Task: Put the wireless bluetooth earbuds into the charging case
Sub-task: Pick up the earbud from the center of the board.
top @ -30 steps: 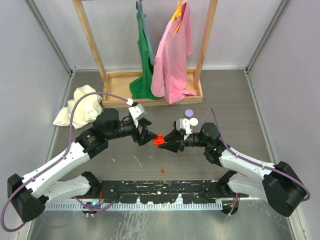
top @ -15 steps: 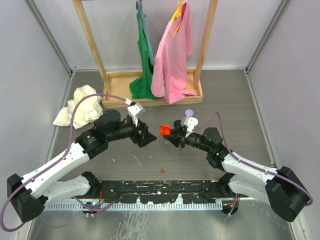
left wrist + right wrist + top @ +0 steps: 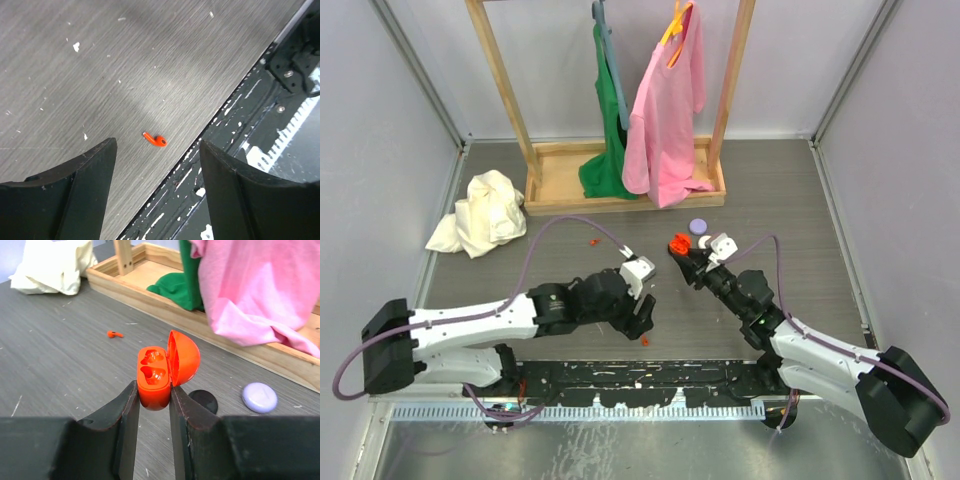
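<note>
A moment ago my two pincers met over the middle of the table with the case between them; now they have parted. My right pincer [image 3: 152,387] has carried the case [image 3: 159,371] back and stays clenched on its lower half, holding it upright and clear of the table with the lid swung open. Both hollows inside look empty, so I judge that neither bud is seated yet. My left pincer [image 3: 157,150] has let go, swung away from the case and dropped toward my own side. It hangs released, fingers wide, straight above an earbud [image 3: 159,141] lying flat on the table, nearer to me than the case and a little to its left. The earbud shows in the gap between my fingers, touching neither. A second earbud [image 3: 115,334] lies well out to the left of the case, about level with it and untouched. A purple disc [image 3: 259,396] sits just beyond the case on its right, and it is not part of this job. As I read it, the handover is done. The case is steadied for loading, and my left side is lined up to come down on the nearer earbud and carry it back to the case.
</note>
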`<action>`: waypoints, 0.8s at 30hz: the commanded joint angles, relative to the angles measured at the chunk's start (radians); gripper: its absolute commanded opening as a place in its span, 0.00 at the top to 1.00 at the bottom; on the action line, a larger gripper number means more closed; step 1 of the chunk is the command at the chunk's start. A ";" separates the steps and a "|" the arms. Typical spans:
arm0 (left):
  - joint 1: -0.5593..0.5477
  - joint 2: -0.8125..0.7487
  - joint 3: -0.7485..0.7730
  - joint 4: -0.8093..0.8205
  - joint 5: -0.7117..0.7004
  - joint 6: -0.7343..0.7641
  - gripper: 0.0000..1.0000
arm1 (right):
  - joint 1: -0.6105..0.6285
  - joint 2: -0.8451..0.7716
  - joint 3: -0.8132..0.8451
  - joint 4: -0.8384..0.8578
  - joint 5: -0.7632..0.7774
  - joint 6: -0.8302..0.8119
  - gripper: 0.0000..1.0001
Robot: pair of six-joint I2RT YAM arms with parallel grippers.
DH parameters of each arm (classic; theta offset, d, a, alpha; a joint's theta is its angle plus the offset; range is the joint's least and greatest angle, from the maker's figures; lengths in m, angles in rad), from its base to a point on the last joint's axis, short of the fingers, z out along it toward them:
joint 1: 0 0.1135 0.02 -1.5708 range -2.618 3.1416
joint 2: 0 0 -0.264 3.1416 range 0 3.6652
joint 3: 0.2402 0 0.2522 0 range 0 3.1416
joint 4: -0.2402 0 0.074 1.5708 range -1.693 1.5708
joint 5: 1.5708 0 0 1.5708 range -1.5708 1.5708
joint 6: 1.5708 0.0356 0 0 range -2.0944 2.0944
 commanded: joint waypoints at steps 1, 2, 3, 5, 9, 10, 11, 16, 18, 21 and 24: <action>-0.105 0.072 0.027 -0.001 -0.212 -0.090 0.32 | -0.004 -0.021 -0.009 0.106 0.127 -0.002 0.99; -0.127 0.096 0.033 -0.005 -0.237 -0.106 0.32 | -0.005 -0.023 -0.011 0.109 0.140 0.000 0.99; -0.151 0.124 0.040 -0.014 -0.261 -0.122 0.32 | -0.004 -0.024 -0.014 0.112 0.150 0.002 0.99; -0.196 0.193 0.053 -0.028 -0.299 -0.156 0.32 | -0.005 -0.027 -0.025 0.126 0.169 0.005 0.99; -0.251 0.300 0.081 -0.051 -0.352 -0.216 0.33 | -0.004 -0.033 -0.031 0.133 0.188 0.006 0.99; -0.258 0.327 0.093 -0.059 -0.361 -0.232 0.33 | -0.005 -0.030 -0.031 0.133 0.192 0.006 0.99; -0.264 0.351 0.105 -0.070 -0.368 -0.241 0.34 | -0.004 -0.029 -0.032 0.135 0.195 0.007 0.99; -0.271 0.427 0.125 -0.092 -0.407 -0.265 0.40 | -0.004 -0.027 -0.032 0.136 0.196 0.009 0.99; -0.270 0.443 0.128 -0.092 -0.410 -0.268 0.43 | -0.005 -0.028 -0.032 0.137 0.200 0.009 0.99; -0.270 0.457 0.127 -0.102 -0.418 -0.272 0.49 | -0.005 -0.026 -0.031 0.136 0.197 0.010 0.99; -0.269 0.465 0.125 -0.135 -0.450 -0.276 0.56 | -0.004 -0.028 -0.031 0.136 0.196 0.014 0.99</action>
